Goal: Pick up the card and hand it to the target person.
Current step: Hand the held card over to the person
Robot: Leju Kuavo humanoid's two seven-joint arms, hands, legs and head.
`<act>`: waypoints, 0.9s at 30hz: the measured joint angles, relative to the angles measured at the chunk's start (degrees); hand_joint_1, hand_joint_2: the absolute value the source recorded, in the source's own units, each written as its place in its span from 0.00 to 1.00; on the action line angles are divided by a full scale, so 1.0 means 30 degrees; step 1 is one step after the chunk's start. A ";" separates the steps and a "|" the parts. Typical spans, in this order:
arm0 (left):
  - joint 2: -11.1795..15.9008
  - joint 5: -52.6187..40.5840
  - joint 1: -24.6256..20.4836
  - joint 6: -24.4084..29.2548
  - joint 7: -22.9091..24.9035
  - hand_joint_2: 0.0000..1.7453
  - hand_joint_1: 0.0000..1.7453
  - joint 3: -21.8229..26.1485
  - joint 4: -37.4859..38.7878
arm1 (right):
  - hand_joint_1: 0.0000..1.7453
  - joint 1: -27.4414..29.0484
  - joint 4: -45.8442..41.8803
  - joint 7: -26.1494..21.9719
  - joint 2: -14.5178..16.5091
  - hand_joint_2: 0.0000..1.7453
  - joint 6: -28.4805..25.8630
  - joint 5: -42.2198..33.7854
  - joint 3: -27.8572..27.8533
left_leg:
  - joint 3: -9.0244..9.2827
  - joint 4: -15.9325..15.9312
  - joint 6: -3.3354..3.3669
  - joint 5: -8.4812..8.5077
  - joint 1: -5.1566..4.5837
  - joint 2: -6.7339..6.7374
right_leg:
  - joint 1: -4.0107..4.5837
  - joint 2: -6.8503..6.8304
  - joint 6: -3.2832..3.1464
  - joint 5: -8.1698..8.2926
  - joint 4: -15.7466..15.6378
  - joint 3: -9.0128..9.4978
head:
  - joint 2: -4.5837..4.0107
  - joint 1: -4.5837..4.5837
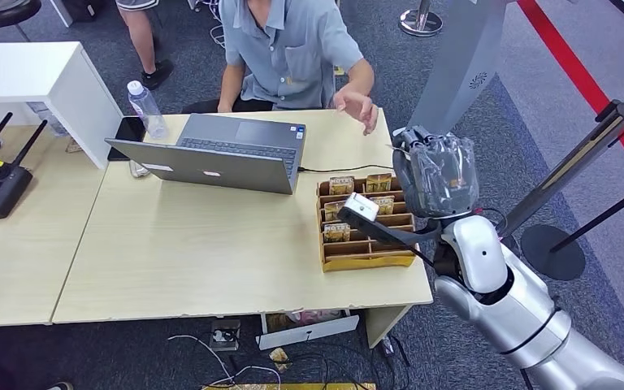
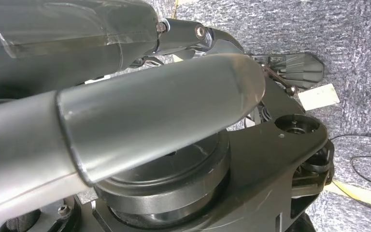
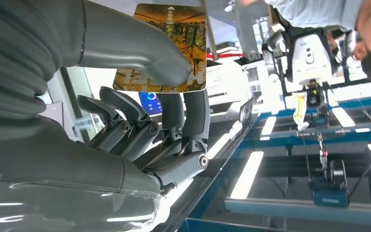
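My right hand (image 1: 435, 172) is raised above the table's right end, past the card box and near the seated person's reaching hand (image 1: 356, 104). In the right wrist view the same right hand (image 3: 164, 96) pinches a card (image 3: 193, 43) with a yellow forest picture between thumb and fingers. The person in a grey shirt (image 1: 288, 49) sits behind the table with one arm stretched toward my hand. My left hand (image 2: 125, 116) hangs low beside my body; its fingers are too close to the camera to read.
A cardboard box (image 1: 366, 258) with slots holding several more cards stands at the table's right end. An open laptop (image 1: 215, 154), a water bottle (image 1: 146, 110) and a phone (image 1: 127, 134) lie farther left. A stanchion post (image 1: 573, 166) stands to my right.
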 joint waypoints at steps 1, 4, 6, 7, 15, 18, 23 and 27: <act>0.0000 -0.0056 -0.0013 -0.0016 -0.0009 0.00 0.00 -0.0033 0.0000 | 1.00 -0.0098 0.0259 -0.0175 0.0062 1.00 -0.0155 -0.0148 -0.0002 | -0.0001 -0.0001 0.0000 0.0000 0.0000 -0.0001 | 0.0000 -0.0001 0.0000 0.0000 0.0000 0.0002 | 0.0000 0.0000; 0.0000 -0.0197 -0.0051 -0.0111 0.0026 0.00 0.00 -0.0126 0.0000 | 1.00 -0.0459 0.1376 -0.0625 0.0467 1.00 -0.0260 -0.0640 0.0071 | -0.0004 -0.0002 -0.0004 0.0003 0.0002 -0.0004 | 0.0001 -0.0002 0.0000 0.0000 0.0003 0.0004 | 0.0000 -0.0002; 0.0000 -0.0275 -0.0078 -0.0177 0.0020 0.00 0.00 -0.0217 0.0000 | 1.00 -0.0843 0.2339 -0.0783 0.0860 1.00 -0.0238 -0.1024 0.0213 | -0.0004 -0.0003 -0.0012 0.0010 0.0004 -0.0005 | 0.0003 -0.0003 0.0000 0.0001 0.0006 0.0003 | 0.0000 -0.0005; 0.0000 -0.0295 -0.0092 -0.0193 0.0007 0.00 0.00 -0.0259 0.0000 | 1.00 -0.1056 0.2845 -0.0821 0.1062 1.00 -0.0231 -0.1195 0.0288 | -0.0005 -0.0002 -0.0015 0.0015 0.0005 -0.0009 | 0.0004 -0.0007 -0.0001 0.0001 0.0007 0.0004 | 0.0000 -0.0005; -0.0015 -0.0450 -0.0138 -0.0319 0.0016 0.00 0.00 -0.0412 0.0000 | 1.00 -0.2555 0.6349 -0.0943 0.2479 1.00 -0.0286 -0.1521 0.0756 | -0.0018 -0.0002 -0.0021 0.0029 0.0007 -0.0031 | 0.0006 -0.0038 -0.0001 0.0000 0.0011 0.0001 | 0.0000 0.0002; -0.0038 -0.0496 -0.0143 -0.0333 0.0016 0.00 0.00 -0.0415 0.0000 | 0.75 -0.2938 0.7307 -0.0947 0.2905 1.00 -0.0570 -0.1452 0.0927 | -0.0016 -0.0001 -0.0021 0.0029 0.0007 -0.0031 | 0.0006 -0.0038 -0.0001 0.0000 0.0011 0.0000 | 0.0000 0.0000; -0.0058 -0.0494 -0.0143 -0.0326 0.0024 0.00 0.00 -0.0415 0.0000 | 0.00 -0.3153 0.8286 -0.0943 0.3315 1.00 -0.1320 -0.1523 0.1149 | -0.0013 0.0000 -0.0023 0.0031 0.0007 -0.0032 | 0.0006 -0.0039 -0.0001 0.0000 0.0010 -0.0001 | 0.0000 0.0000; -0.0069 -0.0310 -0.0140 -0.0275 0.0038 0.00 0.00 -0.0415 0.0000 | 0.00 -0.2933 0.8370 -0.1147 0.3452 1.00 -0.2007 -0.2472 0.1200 | -0.0004 0.0001 -0.0023 0.0031 0.0007 -0.0029 | 0.0007 -0.0035 -0.0001 0.0000 0.0009 0.0001 | 0.0000 0.0002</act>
